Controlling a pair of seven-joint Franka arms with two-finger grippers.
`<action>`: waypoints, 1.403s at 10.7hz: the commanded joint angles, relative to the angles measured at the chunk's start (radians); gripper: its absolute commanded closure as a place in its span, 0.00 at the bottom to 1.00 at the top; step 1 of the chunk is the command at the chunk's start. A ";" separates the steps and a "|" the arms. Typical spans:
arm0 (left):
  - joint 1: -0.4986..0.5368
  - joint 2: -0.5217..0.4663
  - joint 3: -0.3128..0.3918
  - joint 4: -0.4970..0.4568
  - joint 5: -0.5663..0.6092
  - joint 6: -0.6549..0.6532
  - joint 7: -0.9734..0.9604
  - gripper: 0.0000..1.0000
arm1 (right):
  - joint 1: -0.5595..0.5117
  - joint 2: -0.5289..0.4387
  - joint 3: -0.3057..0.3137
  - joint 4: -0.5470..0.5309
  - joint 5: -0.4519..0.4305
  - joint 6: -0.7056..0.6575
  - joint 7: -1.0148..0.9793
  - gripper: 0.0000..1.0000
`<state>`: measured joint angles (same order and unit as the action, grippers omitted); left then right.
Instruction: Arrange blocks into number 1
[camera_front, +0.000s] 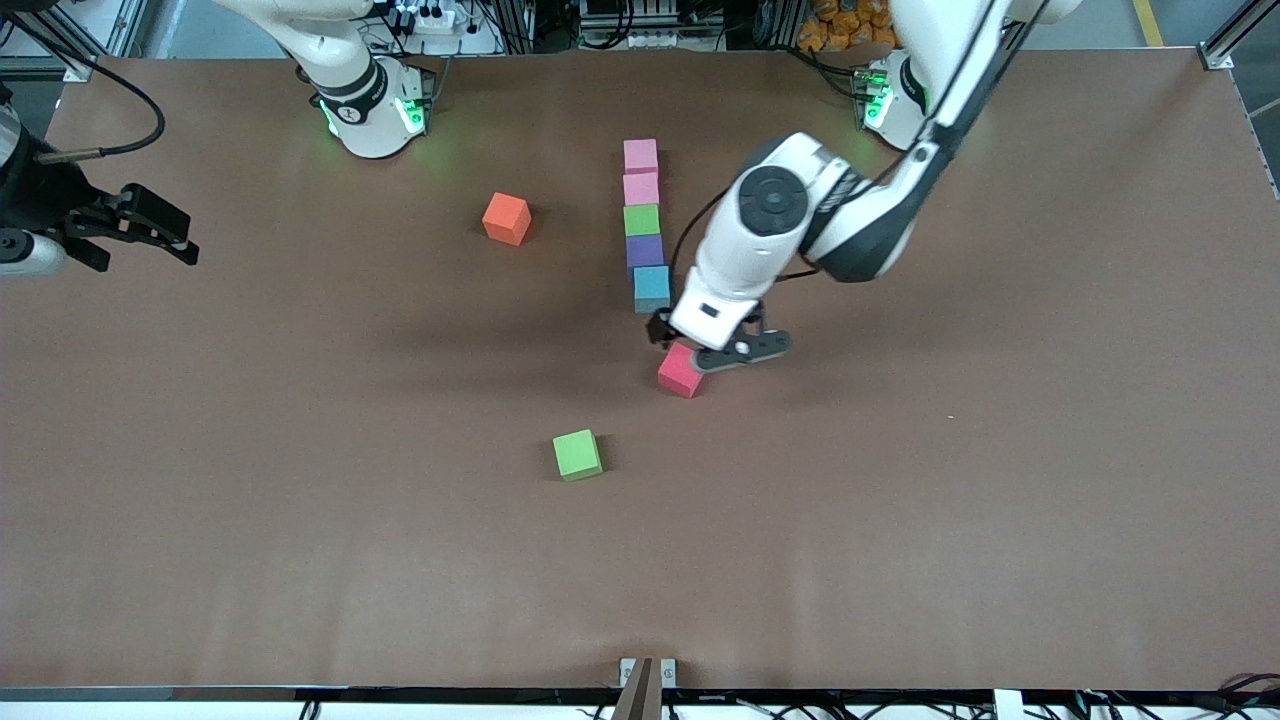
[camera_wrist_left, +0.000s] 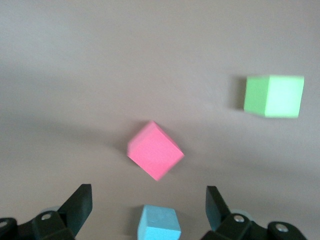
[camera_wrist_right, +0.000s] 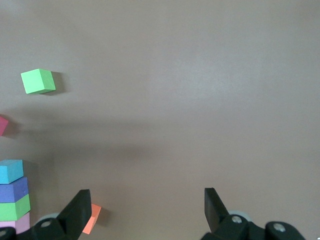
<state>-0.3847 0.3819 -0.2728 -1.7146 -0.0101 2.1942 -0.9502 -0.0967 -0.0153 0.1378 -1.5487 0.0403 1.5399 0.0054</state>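
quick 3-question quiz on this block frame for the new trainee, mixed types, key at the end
1. True or false: the left gripper is shut on the hot-pink block.
2. Multiple choice: which block ends the line of five on the side nearest the front camera? A) light pink B) purple C) sky-blue block
3. Fill in: the loose block nearest the front camera is the ____ block.

Key:
1. False. Its fingers are open, over the hot-pink block, which lies on the table.
2. C.
3. Bright green. The orange block lies apart too, toward the right arm's end, where the right gripper waits open.
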 joint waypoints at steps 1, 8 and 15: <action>0.126 -0.110 -0.016 -0.031 0.025 -0.097 0.138 0.00 | -0.006 0.001 0.009 0.013 -0.025 -0.003 0.065 0.00; 0.251 -0.321 0.217 0.135 0.013 -0.510 0.682 0.00 | -0.009 0.006 0.014 0.016 -0.051 -0.003 0.076 0.00; 0.260 -0.356 0.368 0.181 0.012 -0.608 0.804 0.00 | -0.018 0.006 0.011 0.015 -0.050 -0.009 0.010 0.00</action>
<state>-0.1184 0.0387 0.0822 -1.5440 -0.0023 1.6114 -0.1586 -0.0982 -0.0152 0.1359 -1.5480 0.0018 1.5406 0.0296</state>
